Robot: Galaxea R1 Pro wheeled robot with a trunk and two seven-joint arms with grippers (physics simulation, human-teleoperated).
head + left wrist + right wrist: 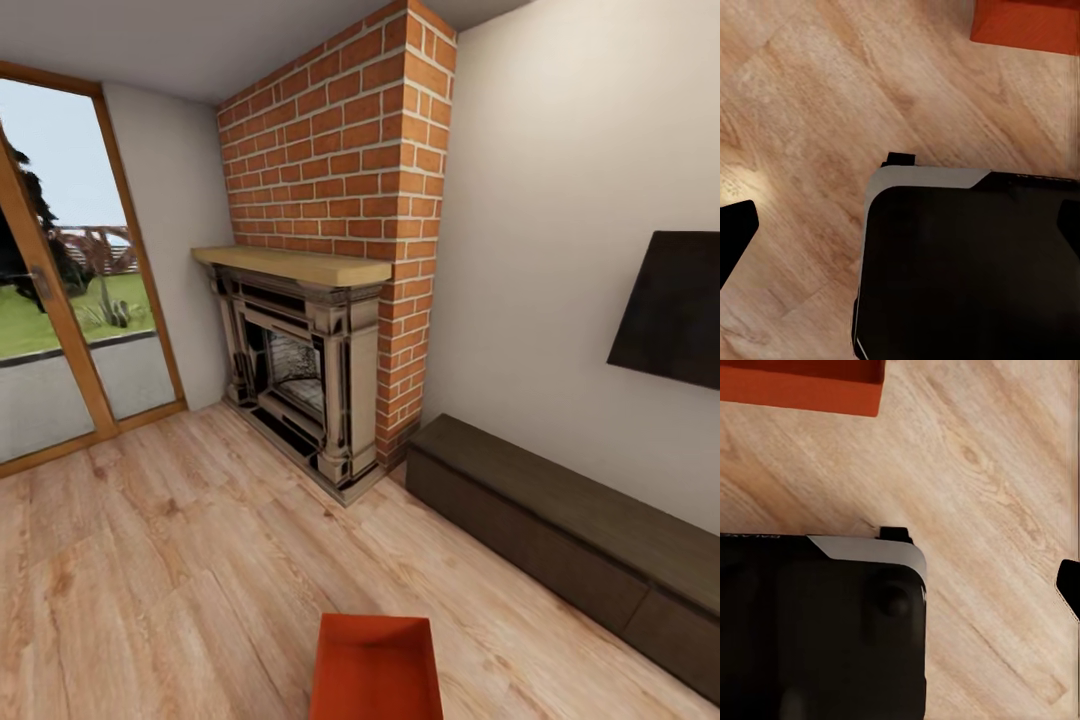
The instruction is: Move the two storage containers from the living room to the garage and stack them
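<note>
living room [560,180], one storage container [376,668] on planks

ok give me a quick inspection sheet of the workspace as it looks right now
surface: light wood-plank floor, bare apart from the job's thing.
job's things: one orange-red storage container sits on the planks at the lower edge of the head view; its corner also shows in the left wrist view and right wrist view. A second container: nothing seen.
clutter: nothing seen.
tools: dark finger parts show at the edges of both wrist views; open or shut cannot be told. Neither touches the container.
cables: nothing seen.
surroundings: red-brick fireplace with wooden mantel, long dark low cabinet, black wall screen, glass door onto a garden; the robot's black base below the arms.
</note>
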